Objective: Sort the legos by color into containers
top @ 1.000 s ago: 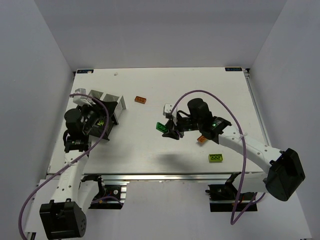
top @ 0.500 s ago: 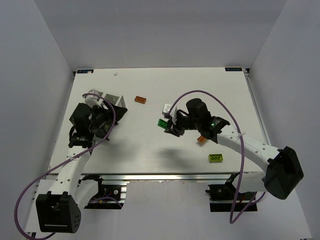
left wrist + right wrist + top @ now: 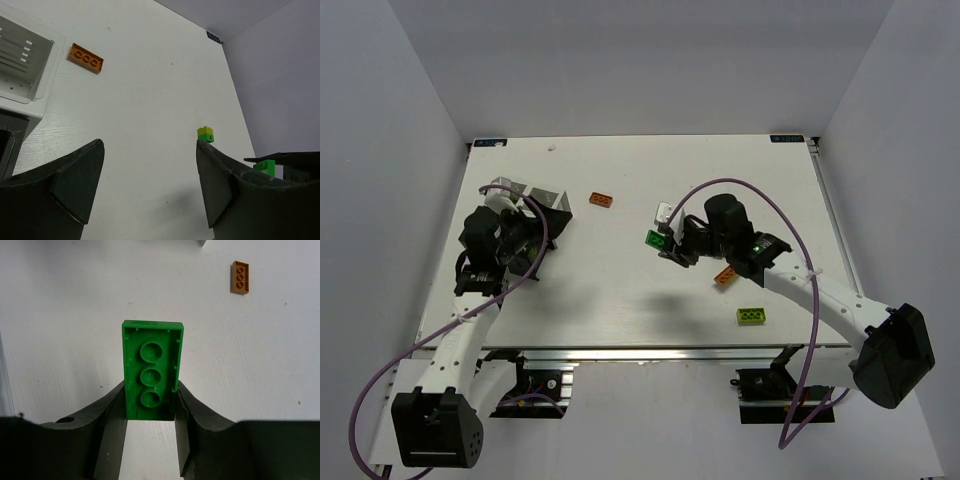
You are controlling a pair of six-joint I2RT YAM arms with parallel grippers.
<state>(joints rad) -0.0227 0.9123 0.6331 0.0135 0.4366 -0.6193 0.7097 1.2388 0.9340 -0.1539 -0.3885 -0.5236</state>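
Note:
My right gripper is shut on a dark green lego, its hollow underside facing the wrist camera. From above, that gripper holds the brick over the table's middle. My left gripper is open with nothing between its fingers and sits by the containers. The white container lies to its left. The black container stands beside the white one. Loose legos: an orange one, another orange, a lime one.
A small white block is fixed to the right gripper. The left wrist view also shows the orange lego and a lime lego on the white table. Purple cables loop over both arms.
The left gripper has opened wider and its wrist has shifted slightly. The right gripper has carried the green lego a little toward the back and right.

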